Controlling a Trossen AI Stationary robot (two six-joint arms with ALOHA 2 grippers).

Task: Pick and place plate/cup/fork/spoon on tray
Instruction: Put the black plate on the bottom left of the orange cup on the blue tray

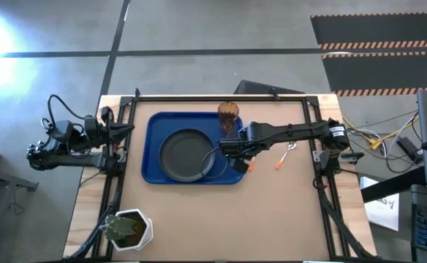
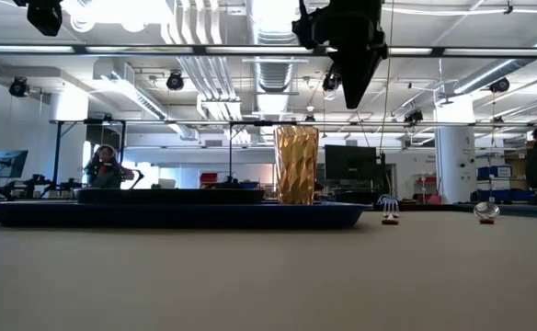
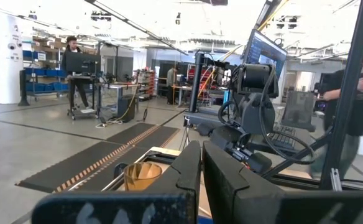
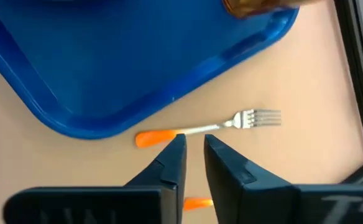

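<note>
Orange-handled fork lies bare on the table at the tray's four o'clock; your right gripper hovers above it, fingers narrow and empty, not yet lined up to grasp.

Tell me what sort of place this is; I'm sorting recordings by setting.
Probably a large open robotics lab or industrial workspace. The low view shows exposed ceiling ducts beyond the table; the left wrist view shows a concrete floor, a monitor and a person at a standing desk.
</note>
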